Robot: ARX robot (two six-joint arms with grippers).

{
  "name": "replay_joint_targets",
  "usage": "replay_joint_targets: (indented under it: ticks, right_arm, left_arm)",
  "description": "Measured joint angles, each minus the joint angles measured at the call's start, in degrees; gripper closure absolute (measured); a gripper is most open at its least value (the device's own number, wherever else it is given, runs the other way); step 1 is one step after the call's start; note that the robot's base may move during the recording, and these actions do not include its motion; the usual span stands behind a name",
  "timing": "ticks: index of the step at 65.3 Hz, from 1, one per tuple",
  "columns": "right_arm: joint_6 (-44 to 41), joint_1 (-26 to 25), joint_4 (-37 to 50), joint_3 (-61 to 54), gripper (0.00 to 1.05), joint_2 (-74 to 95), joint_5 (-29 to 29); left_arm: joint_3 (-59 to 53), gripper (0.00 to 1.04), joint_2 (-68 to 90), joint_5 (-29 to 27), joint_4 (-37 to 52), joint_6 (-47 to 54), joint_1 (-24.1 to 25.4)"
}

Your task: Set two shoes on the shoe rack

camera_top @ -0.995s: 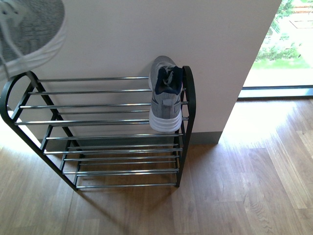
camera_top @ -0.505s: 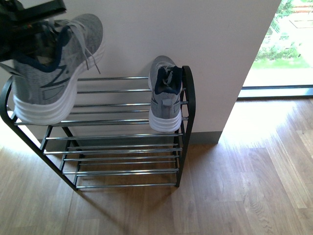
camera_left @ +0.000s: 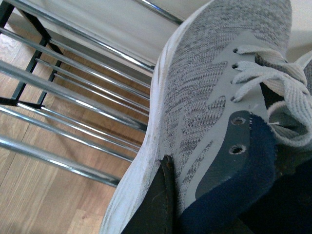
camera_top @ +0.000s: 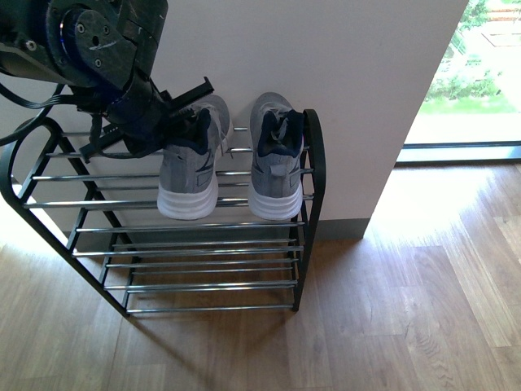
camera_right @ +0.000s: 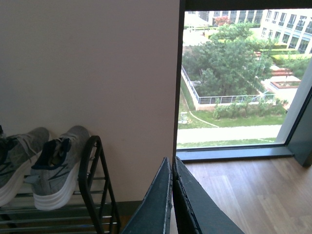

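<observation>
Front view: the left gripper (camera_top: 186,114) is clamped on the navy collar of a grey sneaker (camera_top: 189,175). The sneaker is over the top tier of the shoe rack (camera_top: 98,204), heel toward the camera and toe toward the wall (camera_top: 342,73). A second sneaker (camera_top: 275,163) sits just beside it at the rack's right end, facing the same way. Whether the gripped shoe's sole bears on the chrome bars cannot be told.

Left wrist view: the grey sneaker (camera_left: 204,97) fills the frame. One dark finger (camera_left: 155,204) presses against its knit side by the collar. The shoe rack's bars (camera_left: 73,92) run beneath, over the wooden floor (camera_left: 44,200).

Right wrist view: the right gripper (camera_right: 171,195) has its fingers pressed together on nothing. It is well apart from the rack (camera_right: 95,185), where both sneakers (camera_right: 58,165) (camera_right: 17,156) stand side by side. A window (camera_right: 234,73) shows trees.
</observation>
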Motion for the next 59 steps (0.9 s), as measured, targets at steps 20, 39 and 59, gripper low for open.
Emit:
replay_joint_targets:
  ticks: [20,39,59]
  right_arm:
    - [0.0,0.0,-11.5,0.0,1.03,-11.1,0.1]
    - [0.0,0.0,-11.6,0.0,1.03,-11.3,0.0]
    - [0.0,0.0,-11.6,0.0,1.03,-11.3,0.1]
  left_arm:
    - [-1.7,0.50,-4.2,-3.8,-2.5,4.7,-0.7]
    - [-20.8,0.09,-32.9,-15.8,-3.2,6.7,-1.0]
    - [-42.3,0.09,-79.4,-25.6,-14.8,13.4,2.4]
